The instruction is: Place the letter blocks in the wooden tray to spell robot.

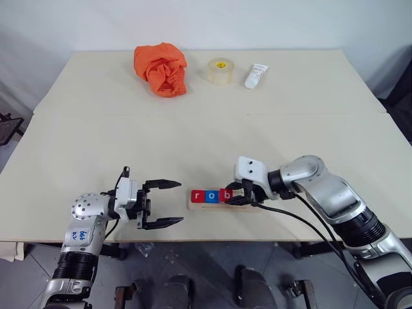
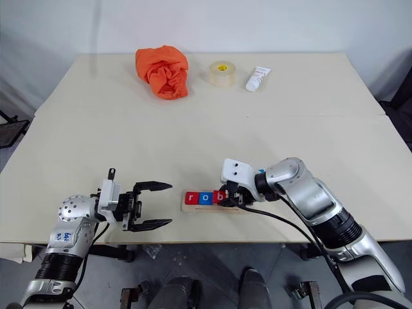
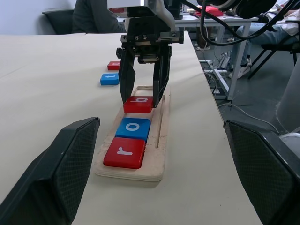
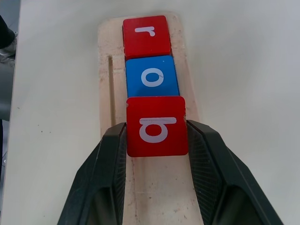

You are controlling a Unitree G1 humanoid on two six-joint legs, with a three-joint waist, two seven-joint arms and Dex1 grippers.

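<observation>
Figure. Tile placement at the wooden tray (image 3: 157, 140), as I see it from my remote station.

(a) Right gripper (image 4: 157, 140): its two black fingers (image 4: 105, 173) clamp the red "b" block (image 4: 157, 125), one pad on each side edge. The tile sits over the tray's slot, between the fingertips, its far edge meeting the blue "o" block (image 4: 152, 76). Past that, farthest from the fingers, lies the red "r" block (image 4: 146, 36). The three tiles run in a line along the tray, r, o, b, touching one another. In the left wrist view, I see the gripper coming down onto the "b" tile from above, with the fingers straddling it; the tile looks slightly raised at the gripped end, though I cannot tell whether it is fully seated.

(c) Left gripper (image 1: 162, 203): its fingers are spread wide with nothing between them. It points toward the tray's "r" end and stands apart from it.

(d) Loose tiles: beyond the right gripper, on the table (image 1: 193, 129), lie a blue "t" block (image 3: 109, 79) and, farther off, a red block (image 3: 114, 65) whose letter I cannot read.

(e) At the table's far side: an orange cloth (image 1: 161, 68), a roll of tape (image 1: 221, 71) and a white tube (image 1: 256, 76).
</observation>
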